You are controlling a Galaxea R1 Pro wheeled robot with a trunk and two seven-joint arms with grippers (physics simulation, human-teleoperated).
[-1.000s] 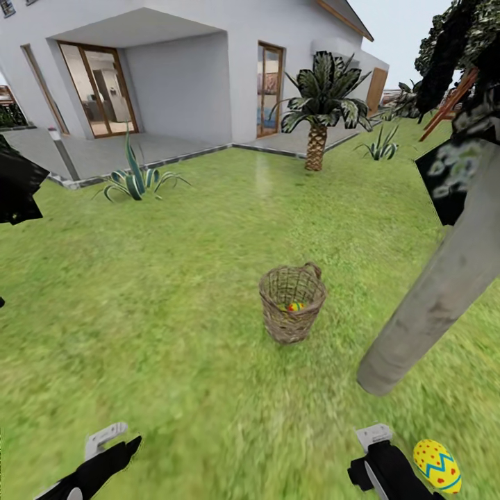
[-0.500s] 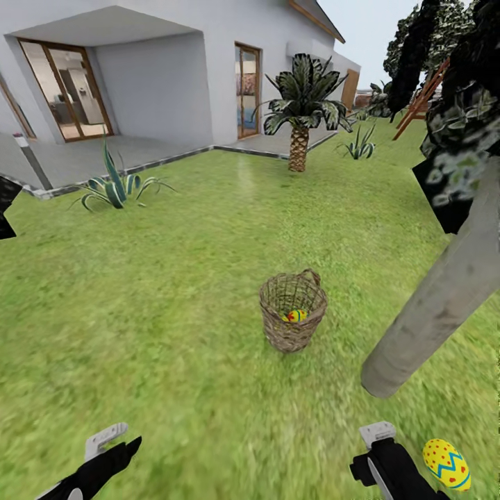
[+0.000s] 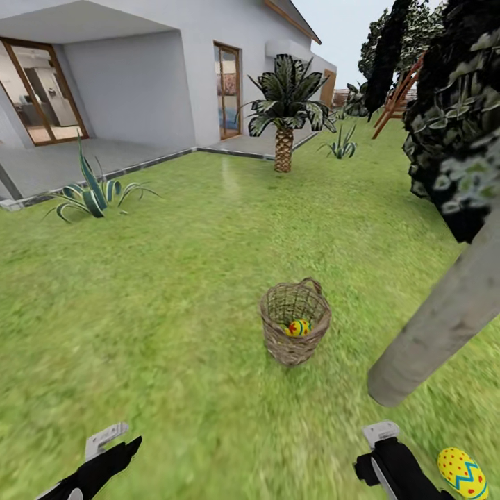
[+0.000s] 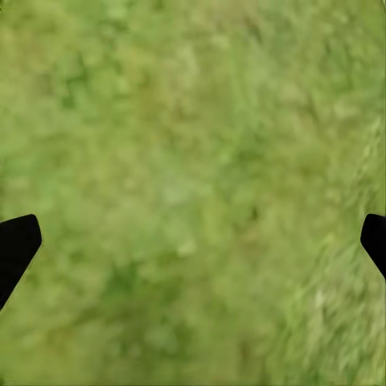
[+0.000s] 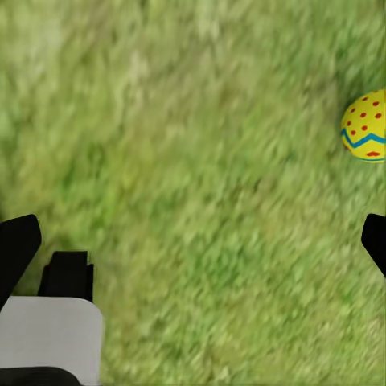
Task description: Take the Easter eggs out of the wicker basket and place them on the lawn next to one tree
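Observation:
The wicker basket (image 3: 294, 332) stands upright on the lawn (image 3: 173, 292) ahead of me. Through its open top a yellow egg (image 3: 299, 327) with red marks shows; how many lie inside I cannot tell. Another egg (image 3: 462, 473), yellow with red dots and a blue zigzag, lies on the grass close to the tree trunk (image 3: 441, 323), just right of my right gripper (image 3: 389, 467). This egg (image 5: 366, 125) lies off to one side of the open right gripper (image 5: 193, 241). My left gripper (image 3: 104, 462) hangs low over bare grass, open (image 4: 193, 241) and holding nothing.
The leaning pale trunk and its dark foliage (image 3: 458, 132) crowd the right side. A palm (image 3: 283, 104) and a spiky plant (image 3: 90, 194) stand farther off by the grey patio (image 3: 62, 163) of the white house (image 3: 139, 62). Wide grass lies between me and the basket.
The whole view has swung right, so house, palm and plant slide left in the picture. Basket, trunk and the egg on the grass shift only slightly. Both grippers stay open.

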